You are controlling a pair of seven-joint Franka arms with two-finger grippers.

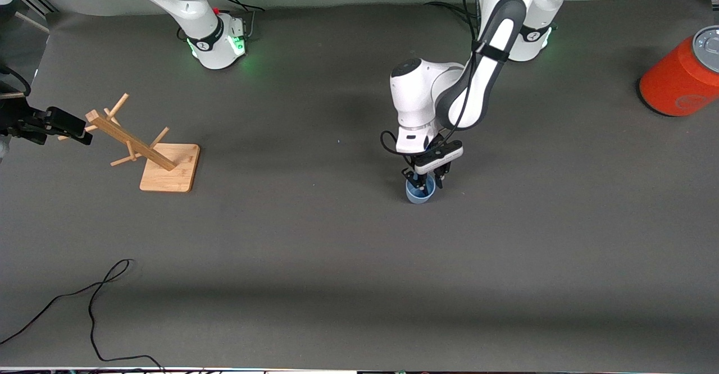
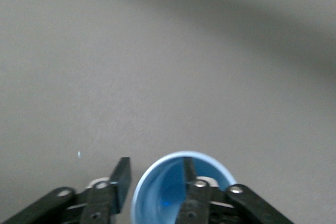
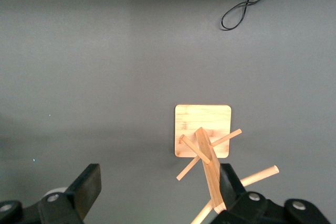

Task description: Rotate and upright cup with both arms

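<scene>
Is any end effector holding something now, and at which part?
The left end effector straddles the cup's rim, one finger inside; a firm hold cannot be told. The right end effector holds nothing.

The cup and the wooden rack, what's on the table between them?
Nothing. In the front view, only bare dark table cloth lies between the blue cup, at the left hand, and the wooden rack.

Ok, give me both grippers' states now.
Left gripper: open, one finger inside the upright cup, one outside its wall.
Right gripper: open, holding nothing, over the wooden rack.
</scene>
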